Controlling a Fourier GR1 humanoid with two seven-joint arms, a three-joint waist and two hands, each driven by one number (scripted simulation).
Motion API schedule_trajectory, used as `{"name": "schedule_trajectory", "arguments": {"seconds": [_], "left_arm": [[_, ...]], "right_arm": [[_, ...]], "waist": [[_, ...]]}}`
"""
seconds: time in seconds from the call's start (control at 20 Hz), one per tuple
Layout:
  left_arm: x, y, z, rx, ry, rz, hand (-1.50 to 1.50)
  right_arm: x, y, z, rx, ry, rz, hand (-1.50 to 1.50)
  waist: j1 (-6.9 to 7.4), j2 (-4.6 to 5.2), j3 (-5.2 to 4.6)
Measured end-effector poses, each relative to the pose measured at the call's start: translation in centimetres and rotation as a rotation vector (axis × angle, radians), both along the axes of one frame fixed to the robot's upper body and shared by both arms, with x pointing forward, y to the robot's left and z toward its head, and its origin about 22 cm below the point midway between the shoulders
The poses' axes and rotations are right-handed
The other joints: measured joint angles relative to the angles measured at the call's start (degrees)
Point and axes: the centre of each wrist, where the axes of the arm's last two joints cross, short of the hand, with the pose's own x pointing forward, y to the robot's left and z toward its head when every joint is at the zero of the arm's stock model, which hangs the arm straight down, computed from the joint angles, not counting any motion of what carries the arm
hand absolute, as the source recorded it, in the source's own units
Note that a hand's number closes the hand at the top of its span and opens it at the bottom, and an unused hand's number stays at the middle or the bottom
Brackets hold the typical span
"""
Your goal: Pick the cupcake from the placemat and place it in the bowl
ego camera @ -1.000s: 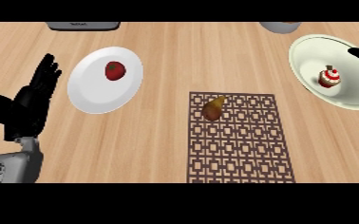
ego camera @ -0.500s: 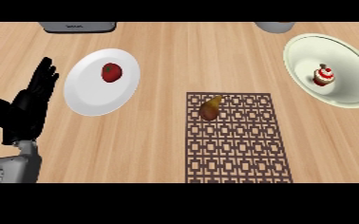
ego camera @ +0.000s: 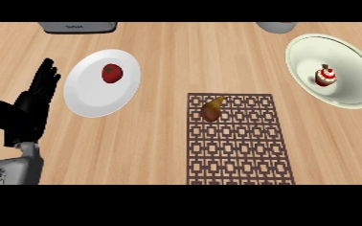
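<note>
My left hand (ego camera: 32,107) rests at the left edge, fingers straight and released, holding nothing; I see the cupcake (ego camera: 325,75) sitting in the bowl (ego camera: 304,52) at far right; a brown pear (ego camera: 211,110) lies on the placemat's (ego camera: 240,148) far end; a tomato (ego camera: 112,73) sits on the white plate (ego camera: 92,100).

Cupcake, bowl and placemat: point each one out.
cupcake (ego camera: 325,76), head view, on its white frosting.
bowl (ego camera: 304,52), head view, on its pale left rim.
placemat (ego camera: 240,148), head view, on its lattice middle.
</note>
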Motion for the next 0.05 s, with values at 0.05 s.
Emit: {"name": "schedule_trajectory", "arguments": {"seconds": [0.05], "left_arm": [[0.03,-0.22,-0.29,-0.001,0.001,0.001,0.00]], "right_arm": [[-0.74,-0.21,-0.09,0.001,-0.014,0.006,-1.50]], "waist": [[0.12,0.04,0.00]]}}
